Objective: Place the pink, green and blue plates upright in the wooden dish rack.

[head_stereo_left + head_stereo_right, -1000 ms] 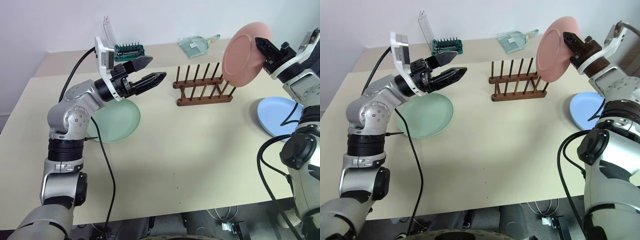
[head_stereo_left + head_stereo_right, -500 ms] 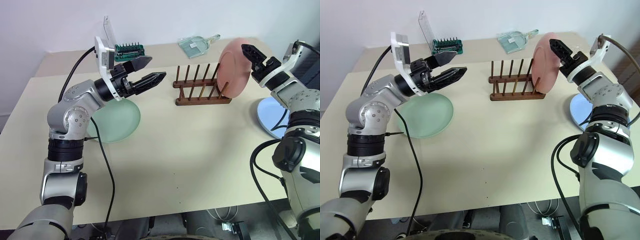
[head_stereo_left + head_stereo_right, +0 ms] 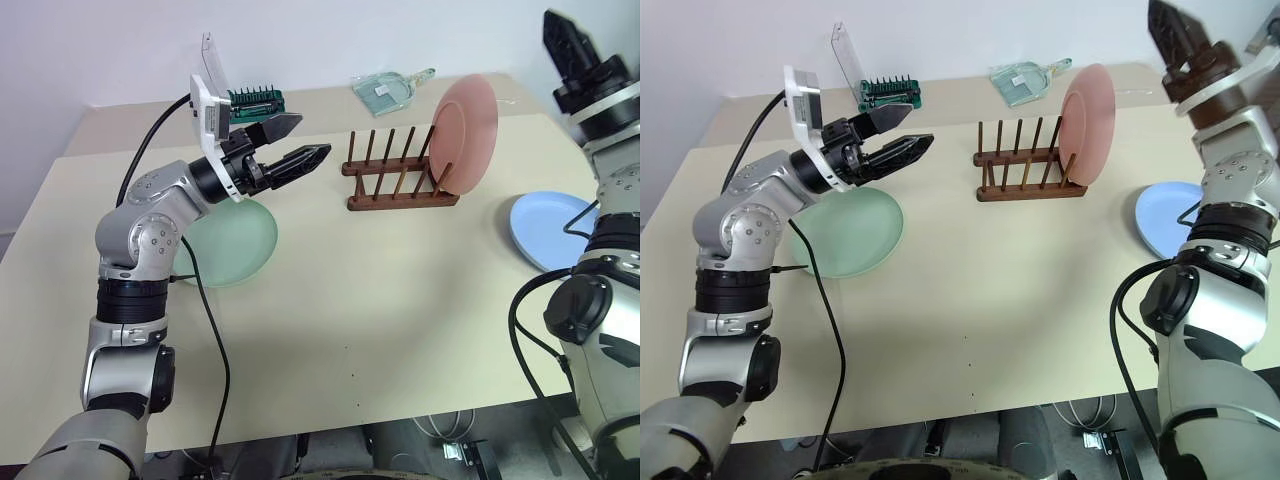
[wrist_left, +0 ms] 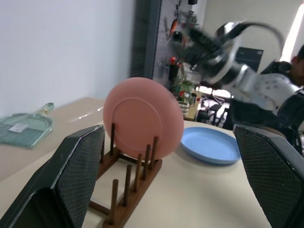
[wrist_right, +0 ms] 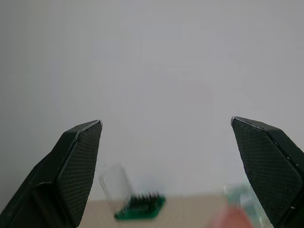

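- One plate's racked: the pink plate [image 3: 463, 132] stands upright between the pegs at the right end of the wooden dish rack [image 3: 397, 177], nothing gripping it.
- The blue plate [image 3: 554, 229] lies flat on the worktop [image 3: 380, 310], well to the right of the rack.
- The green plate [image 3: 233, 241] lies flat too, over on the left, partly under the left arm.
- Left gripper [image 3: 292, 140] hangs above the green plate, fingers spread, holding nothing.
- Right gripper [image 5: 172, 175] is raised high above the blue plate, fingers wide apart, empty as well.
- A green bit holder [image 3: 255, 99] and clear tray [image 3: 389, 87] sit at the back.
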`<state>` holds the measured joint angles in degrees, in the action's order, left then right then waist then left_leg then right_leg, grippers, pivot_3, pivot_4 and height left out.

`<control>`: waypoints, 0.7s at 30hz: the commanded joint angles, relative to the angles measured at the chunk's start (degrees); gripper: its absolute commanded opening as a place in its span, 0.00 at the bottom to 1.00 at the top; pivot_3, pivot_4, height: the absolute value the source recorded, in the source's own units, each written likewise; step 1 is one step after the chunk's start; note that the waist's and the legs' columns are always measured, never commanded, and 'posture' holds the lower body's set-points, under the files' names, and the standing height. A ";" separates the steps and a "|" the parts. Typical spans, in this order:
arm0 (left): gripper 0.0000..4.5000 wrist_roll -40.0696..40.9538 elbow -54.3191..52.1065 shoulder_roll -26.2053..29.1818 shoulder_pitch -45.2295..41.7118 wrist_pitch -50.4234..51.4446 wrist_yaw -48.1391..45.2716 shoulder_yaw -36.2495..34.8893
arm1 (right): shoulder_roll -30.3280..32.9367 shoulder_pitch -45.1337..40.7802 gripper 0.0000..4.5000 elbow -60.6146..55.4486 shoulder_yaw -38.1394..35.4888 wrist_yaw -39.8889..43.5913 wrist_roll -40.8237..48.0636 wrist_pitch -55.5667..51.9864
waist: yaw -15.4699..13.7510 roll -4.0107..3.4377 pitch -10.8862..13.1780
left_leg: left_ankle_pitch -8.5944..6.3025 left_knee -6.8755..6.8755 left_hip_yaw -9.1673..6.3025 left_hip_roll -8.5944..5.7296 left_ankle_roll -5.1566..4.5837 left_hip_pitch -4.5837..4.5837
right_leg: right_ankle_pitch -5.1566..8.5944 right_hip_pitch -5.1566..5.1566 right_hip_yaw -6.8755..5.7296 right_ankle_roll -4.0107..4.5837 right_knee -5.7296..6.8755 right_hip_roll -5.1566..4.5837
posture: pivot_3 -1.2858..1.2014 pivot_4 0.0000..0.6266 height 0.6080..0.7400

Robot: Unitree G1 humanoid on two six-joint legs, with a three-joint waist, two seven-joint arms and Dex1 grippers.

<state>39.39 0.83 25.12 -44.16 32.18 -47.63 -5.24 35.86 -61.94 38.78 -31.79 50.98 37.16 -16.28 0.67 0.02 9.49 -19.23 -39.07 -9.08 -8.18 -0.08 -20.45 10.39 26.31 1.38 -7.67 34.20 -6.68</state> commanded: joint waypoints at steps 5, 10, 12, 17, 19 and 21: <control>1.00 -2.73 3.12 1.50 -1.37 0.40 2.35 -1.79 | 1.32 12.94 0.99 -26.92 9.75 9.50 2.56 -5.70 | 0.04 -0.01 -0.02 | 0.00 -0.03 0.00 0.00 0.00 0.00 | 0.00 0.01 -0.01 0.00 0.04 0.00 | 0.52 0.24 1.00; 1.00 -8.67 10.65 7.10 -1.25 0.43 4.48 -2.05 | 4.92 21.86 0.99 -36.56 19.33 13.90 -4.05 -3.72 | 0.16 -0.05 -0.04 | 0.00 -0.04 0.04 0.00 0.00 0.02 | 0.00 0.07 0.00 0.00 0.09 0.01 | 0.52 0.24 1.00; 1.00 -11.19 15.97 9.16 -2.66 1.61 8.64 -3.16 | 4.82 23.03 0.99 -37.90 21.02 12.91 -6.20 -1.96 | 0.06 -0.05 -0.04 | 0.00 -0.05 0.07 -0.01 0.00 0.03 | 0.00 0.06 0.00 0.00 0.09 0.00 | 0.52 0.24 1.00; 1.00 -14.02 29.37 14.57 -6.17 9.80 18.83 -8.07 | 3.75 23.35 0.99 -39.62 22.01 11.67 -5.41 -3.31 | 0.00 -0.02 -0.06 | 0.00 -0.05 0.04 -0.02 0.00 0.02 | 0.00 0.06 -0.03 0.00 0.07 0.00 | 0.52 0.24 1.00; 1.00 -14.31 31.39 17.96 -6.03 17.08 19.47 -8.65 | 3.62 23.00 0.99 -39.45 22.51 11.65 -5.83 -3.13 | 0.08 0.00 -0.06 | 0.00 -0.04 0.03 -0.02 -0.01 0.02 | 0.00 0.06 -0.04 0.00 0.06 0.00 | 0.52 0.24 1.00; 1.00 -14.02 31.05 20.32 -5.60 23.21 19.05 -8.56 | 3.28 22.74 0.99 -39.12 22.61 11.72 -5.71 -2.88 | 0.14 0.00 -0.06 | 0.00 -0.03 0.03 -0.02 -0.01 0.01 | 0.00 0.08 -0.05 0.00 0.08 0.00 | 0.52 0.24 1.00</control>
<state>25.26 33.10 43.79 -49.11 51.14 -28.49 -12.53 39.46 -38.21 1.09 -8.70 62.81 31.05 -20.34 0.81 0.01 9.43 -19.23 -39.10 -9.06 -8.20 -0.09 -20.44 10.38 26.39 1.33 -7.67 34.29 -6.68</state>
